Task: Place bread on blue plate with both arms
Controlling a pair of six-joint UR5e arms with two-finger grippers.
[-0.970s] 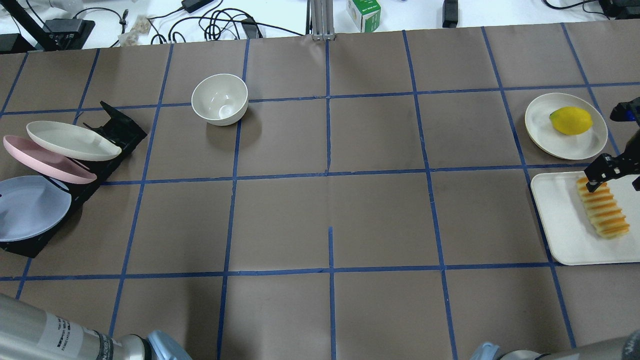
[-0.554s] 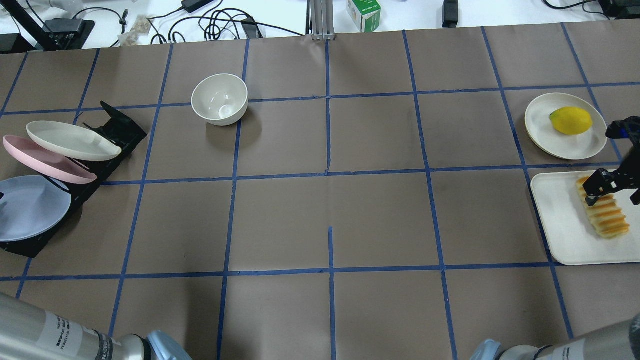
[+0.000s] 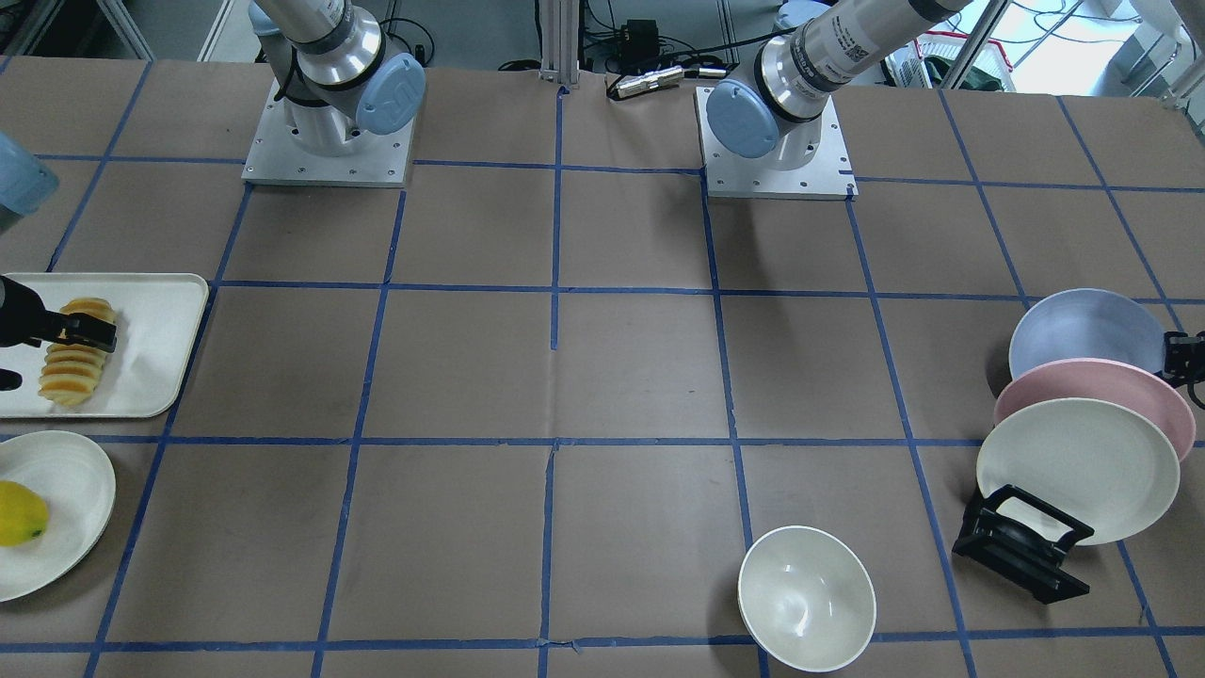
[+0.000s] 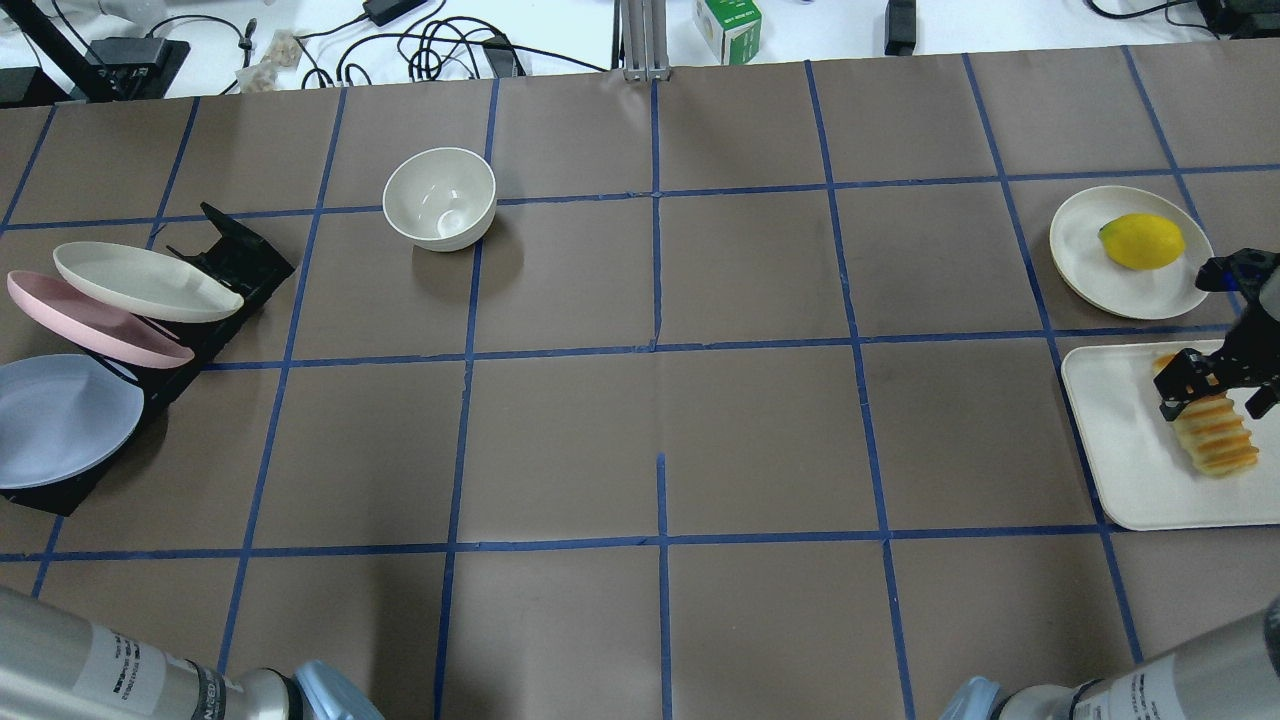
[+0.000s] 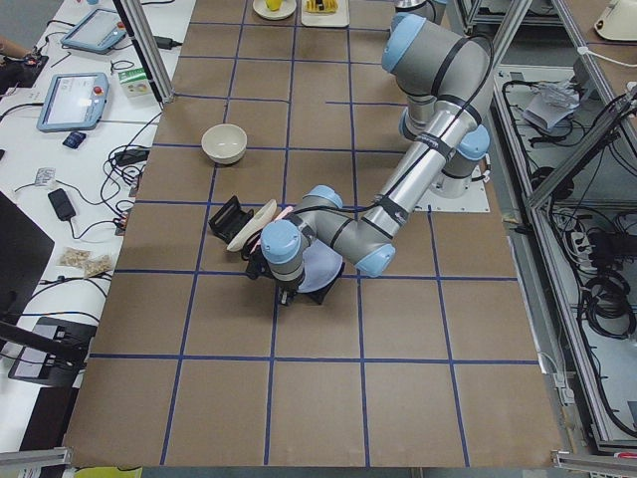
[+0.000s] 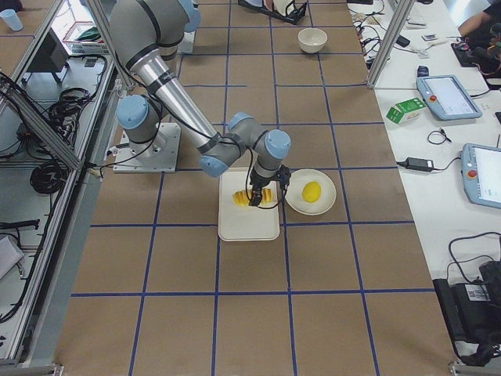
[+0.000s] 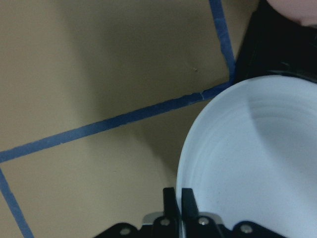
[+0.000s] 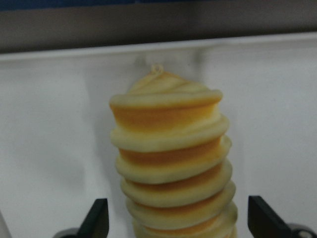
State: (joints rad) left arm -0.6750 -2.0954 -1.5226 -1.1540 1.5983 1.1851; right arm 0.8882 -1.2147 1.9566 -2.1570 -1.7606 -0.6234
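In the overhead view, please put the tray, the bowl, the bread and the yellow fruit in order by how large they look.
1. tray, even though the picture's edge cuts it off.
2. bowl.
3. bread, partly hidden by the right gripper.
4. yellow fruit, clearly the smallest.

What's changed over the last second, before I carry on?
The right gripper has lowered over the bread. Its open fingers now straddle it, with nothing grasped yet. The bread, white tray, blue plate, bowl and yellow fruit stayed put.
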